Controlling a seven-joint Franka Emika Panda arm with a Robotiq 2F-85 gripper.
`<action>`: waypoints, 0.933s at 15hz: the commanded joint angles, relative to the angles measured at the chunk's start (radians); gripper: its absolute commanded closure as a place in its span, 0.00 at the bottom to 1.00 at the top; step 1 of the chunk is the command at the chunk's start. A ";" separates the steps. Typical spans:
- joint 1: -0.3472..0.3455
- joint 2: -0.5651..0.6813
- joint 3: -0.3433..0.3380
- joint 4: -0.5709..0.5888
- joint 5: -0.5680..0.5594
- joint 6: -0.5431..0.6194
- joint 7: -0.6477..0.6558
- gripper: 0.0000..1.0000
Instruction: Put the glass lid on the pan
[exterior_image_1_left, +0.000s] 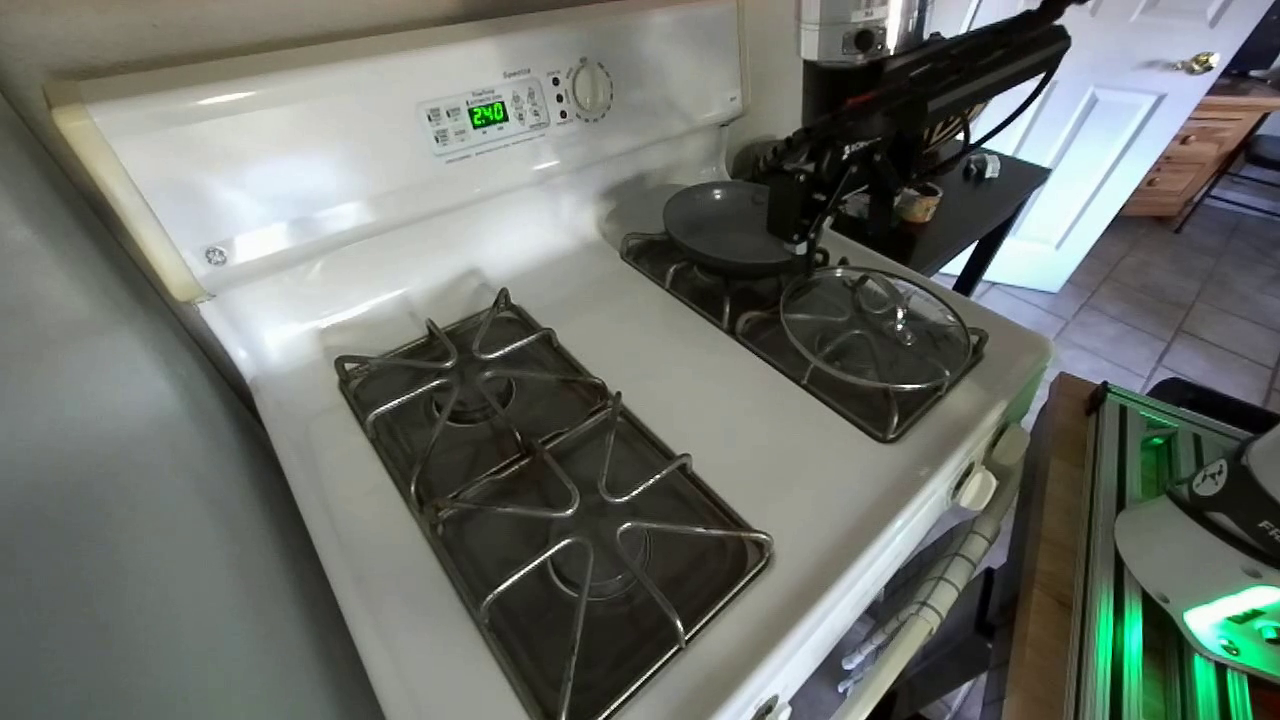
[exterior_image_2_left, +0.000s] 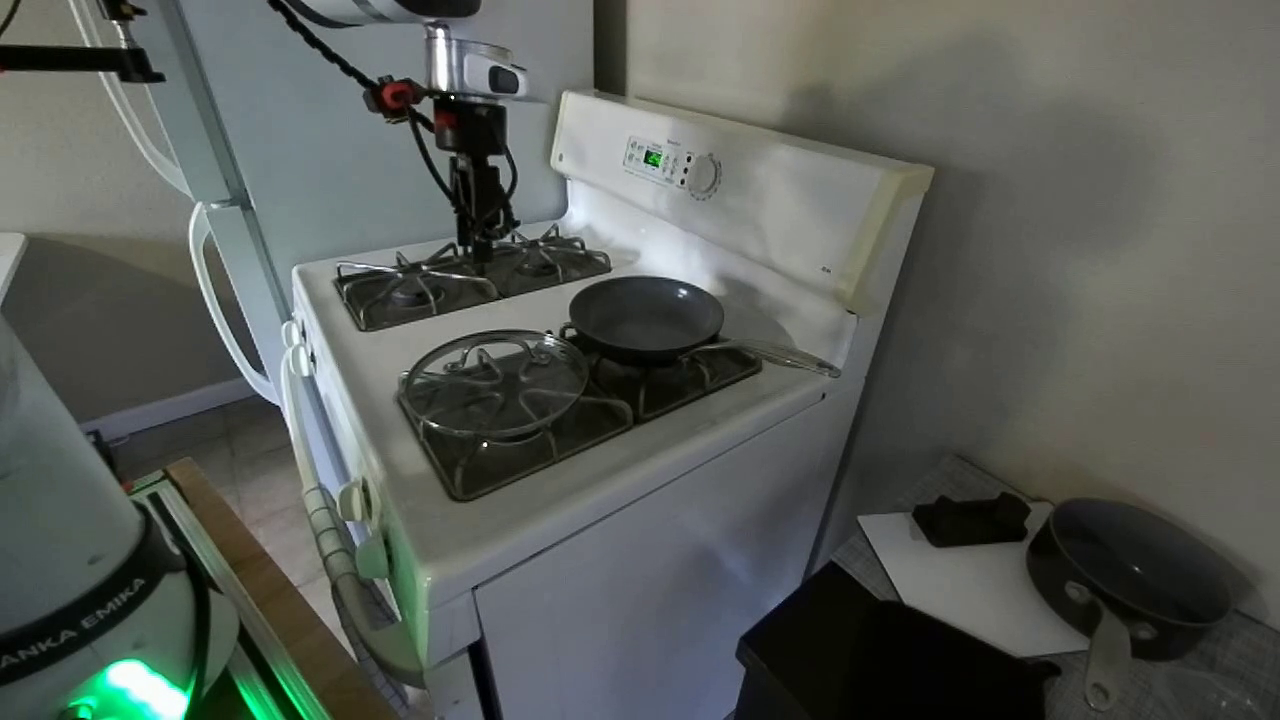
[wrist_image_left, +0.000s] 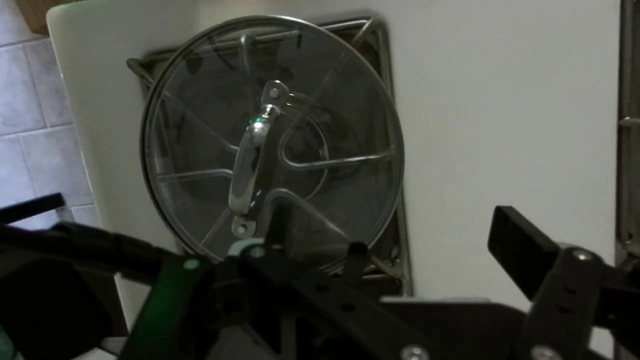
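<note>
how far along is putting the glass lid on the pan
Done: no step yet, as the round, dark grey frying pan sits uncovered on the white stove. In hand: nothing; the black fingers stand apart, empty. Left: gripping, lifting and placing, since the round, clear glass lid lies beside the pan.

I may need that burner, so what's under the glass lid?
Through the glass lid, the wrist view shows a wire grate and part of a burner. The lid's metal handle hides a strip beneath it, and the gripper covers part of the lower edge.
</note>
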 joint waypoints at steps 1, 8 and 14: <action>-0.010 -0.033 -0.024 -0.085 0.025 0.077 0.020 0.00; -0.032 -0.081 -0.048 -0.215 0.015 0.205 0.014 0.00; -0.067 -0.114 -0.058 -0.298 0.006 0.333 0.016 0.00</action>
